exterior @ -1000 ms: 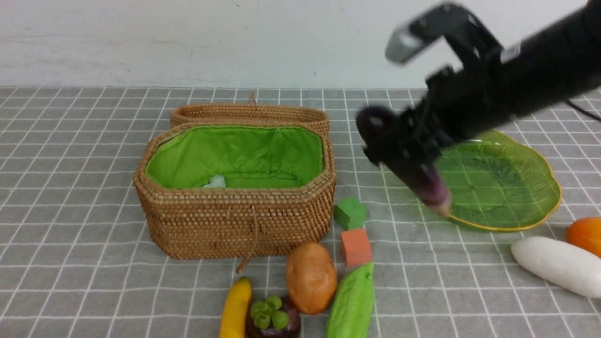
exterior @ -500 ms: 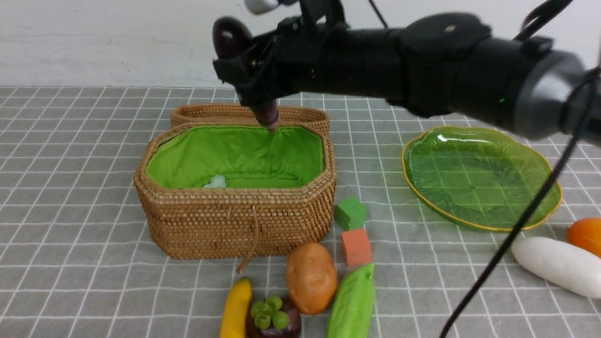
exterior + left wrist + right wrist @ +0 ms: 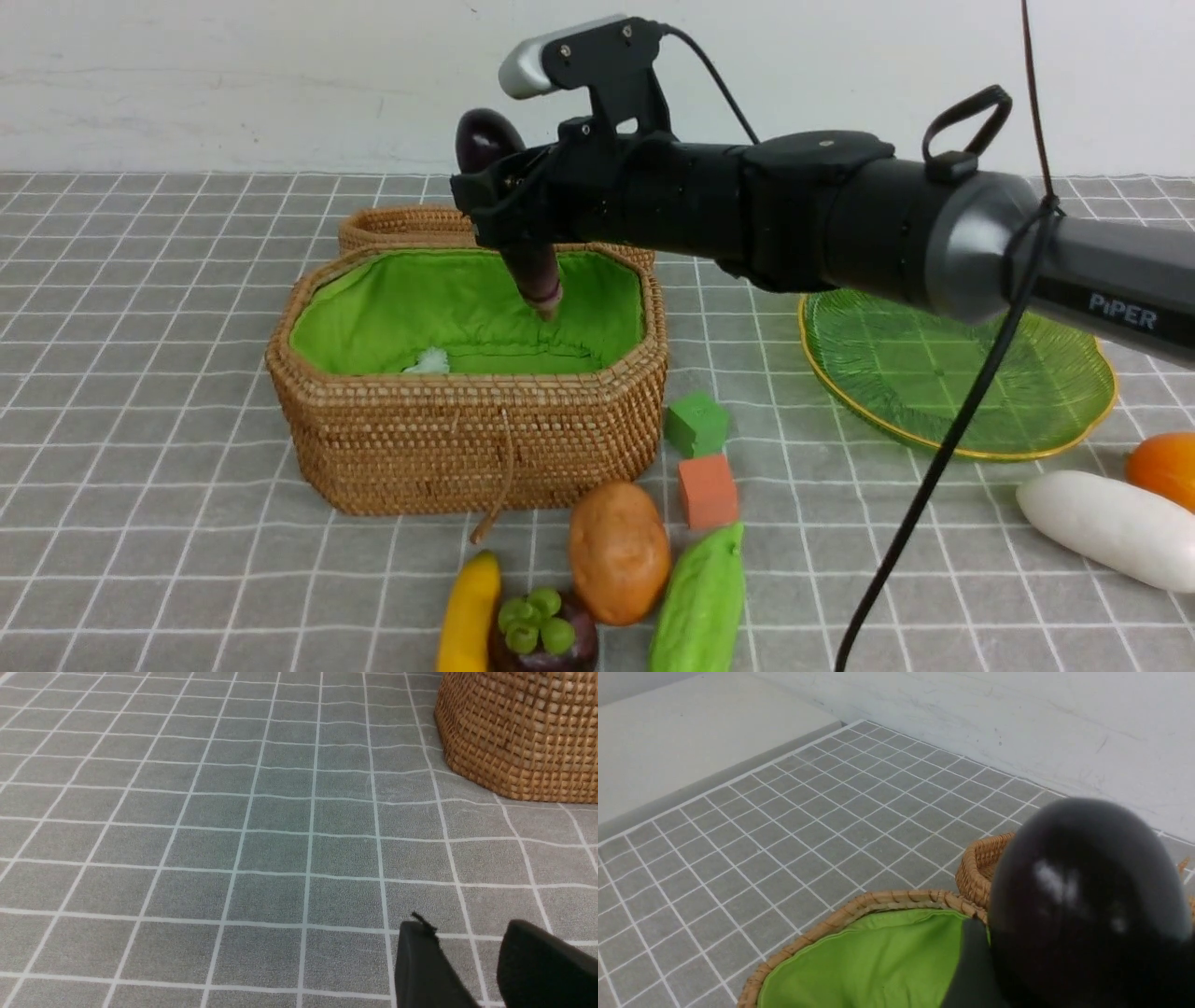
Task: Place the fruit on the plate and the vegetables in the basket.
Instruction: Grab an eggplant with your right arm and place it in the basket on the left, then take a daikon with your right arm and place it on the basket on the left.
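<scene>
Nearest the camera, the banana, mangosteen, potato and gourd lie untouched in front of the basket. The left gripper sits low over the cloth near the basket's wall, fingers slightly apart and empty. Above the basket, the right gripper pinches a dark-purple eggplant that a second ago hung to the basket's right, by the plate. It has swung across and dropped, and its narrow end now dips inside the green-lined mouth. The eggplant's long axis stands near upright, bulb up and leaning slightly left, tip down. Release looks close. Behind the basket sits its lid.
</scene>
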